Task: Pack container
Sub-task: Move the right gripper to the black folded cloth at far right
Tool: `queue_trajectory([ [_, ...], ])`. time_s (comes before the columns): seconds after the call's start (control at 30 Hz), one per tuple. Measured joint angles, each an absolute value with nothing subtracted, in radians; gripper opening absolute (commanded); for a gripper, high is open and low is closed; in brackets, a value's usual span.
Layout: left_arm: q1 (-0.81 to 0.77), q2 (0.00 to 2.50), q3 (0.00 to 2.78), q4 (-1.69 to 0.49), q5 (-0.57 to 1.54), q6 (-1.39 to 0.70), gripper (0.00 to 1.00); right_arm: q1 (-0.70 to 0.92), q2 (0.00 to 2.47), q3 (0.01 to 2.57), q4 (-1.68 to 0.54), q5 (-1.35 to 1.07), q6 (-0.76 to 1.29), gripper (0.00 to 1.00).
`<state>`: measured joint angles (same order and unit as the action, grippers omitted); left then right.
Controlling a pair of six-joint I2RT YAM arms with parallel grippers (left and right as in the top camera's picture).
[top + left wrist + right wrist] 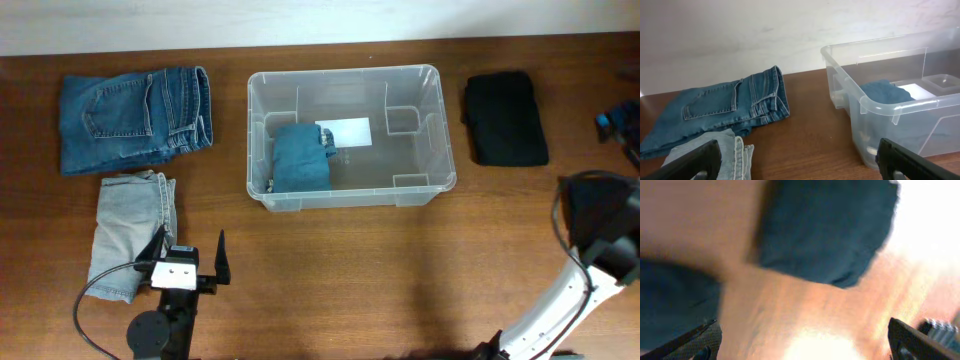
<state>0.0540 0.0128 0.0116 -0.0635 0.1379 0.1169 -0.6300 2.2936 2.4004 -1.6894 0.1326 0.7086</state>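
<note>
The clear plastic container [350,72] stands at the middle back of the table. A folded blue denim garment [300,158] lies in its left half, next to the white label [345,132] on the base. My left gripper [190,262] is open and empty at the front left, beside the light grey jeans [130,225]. In the left wrist view its fingers [797,162] frame bare wood, with the container [880,102] to the right. My right gripper [805,345] is open and empty; its blurred view shows the black garment [825,230] ahead.
Folded dark blue jeans [135,115] lie at the back left and also show in the left wrist view [725,107]. A folded black garment [505,118] lies right of the container. The right arm [600,215] stands at the right edge.
</note>
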Motion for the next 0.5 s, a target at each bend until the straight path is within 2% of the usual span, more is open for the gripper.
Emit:
queue_trajectory([
  [0.2,0.054,0.013,0.012,-0.064,0.138,0.117,0.99,-0.763,2.294,2.224,-1.647,0.128,0.775,0.99],
  [0.5,0.054,0.013,0.012,-0.064,0.138,0.117,0.99,-0.907,2.294,2.202,-1.645,0.121,0.805,0.99],
])
